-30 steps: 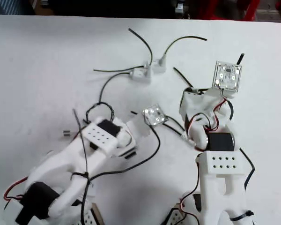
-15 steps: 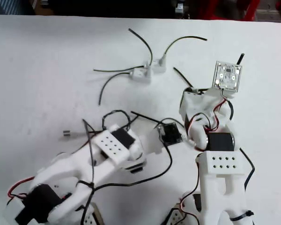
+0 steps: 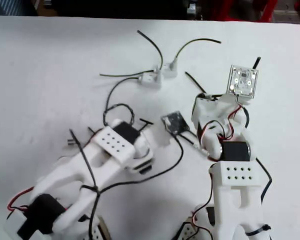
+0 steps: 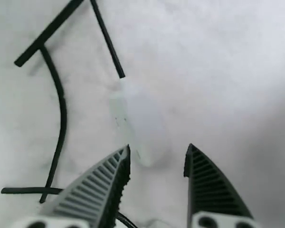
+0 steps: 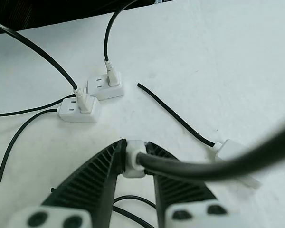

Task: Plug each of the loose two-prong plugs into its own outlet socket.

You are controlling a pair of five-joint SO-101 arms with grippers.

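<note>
White table [image 3: 50, 60] under both arms. From the high view, the left arm [image 3: 75, 175] sits well short of the far outlet sockets [image 5: 71, 113]. Its left gripper [image 4: 157, 149] is spread apart, and a pale outlet socket lies on the table just ahead of the fingertips, in line with the gap. It's blurred, so I'd only say it looks untouched. My right gripper [image 5: 135, 145], also short of the far sockets, is clamped on a white plug [image 5: 131, 166] whose black cord [image 5: 204, 166] trails off sideways. Each far socket carries one of the seated plugs [image 5: 83, 102].
</note>
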